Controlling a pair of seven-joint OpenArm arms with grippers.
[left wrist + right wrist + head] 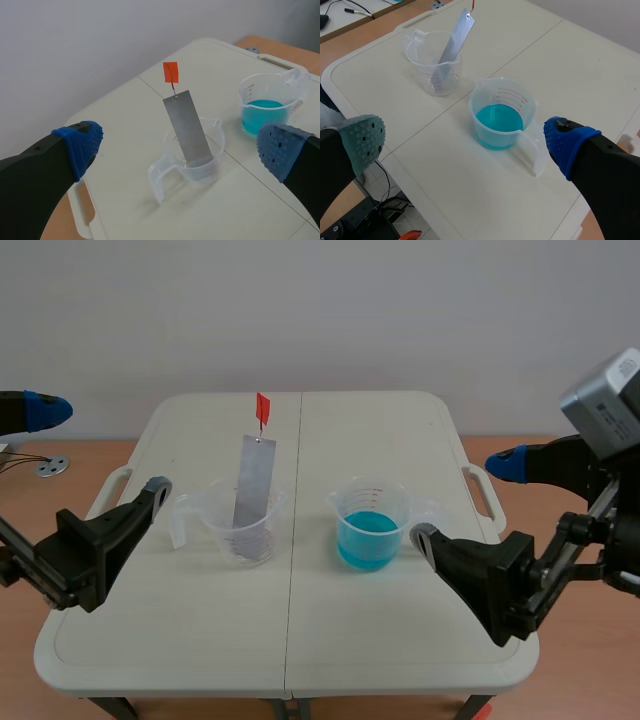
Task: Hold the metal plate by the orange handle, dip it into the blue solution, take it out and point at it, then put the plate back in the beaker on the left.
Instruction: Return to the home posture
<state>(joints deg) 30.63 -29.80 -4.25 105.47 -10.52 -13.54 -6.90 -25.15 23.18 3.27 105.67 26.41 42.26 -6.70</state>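
Plain pale wall (320, 310) stands behind a cream folding desk (300, 640), which sits on a brown wooden floor (20, 670). A seam runs down the middle of the desk.

Left of the seam stands a clear plastic beaker (215, 515) with a handle and printed measuring lines. A long grey metal plate (253, 485) stands inside it, its lower end in the bottom of the beaker and its upper part leaning against the rim and rising well above it. A small orange handle (262, 408), a tag on a short wire, sticks up from the top end of the plate.

Right of the seam stands a second clear beaker (372, 502), partly filled with blue solution (370, 535). The two beakers are apart and do not touch.

Two black robot arms come in low from either side. The left claw (102, 450) hangs by the desk's left edge, its fingers spread wide and holding nothing; the plate and its beaker lie ahead of it. The right claw (465, 500) is near the desk's right edge, fingers also spread wide and holding nothing, with the blue beaker ahead of it. Neither claw touches anything.
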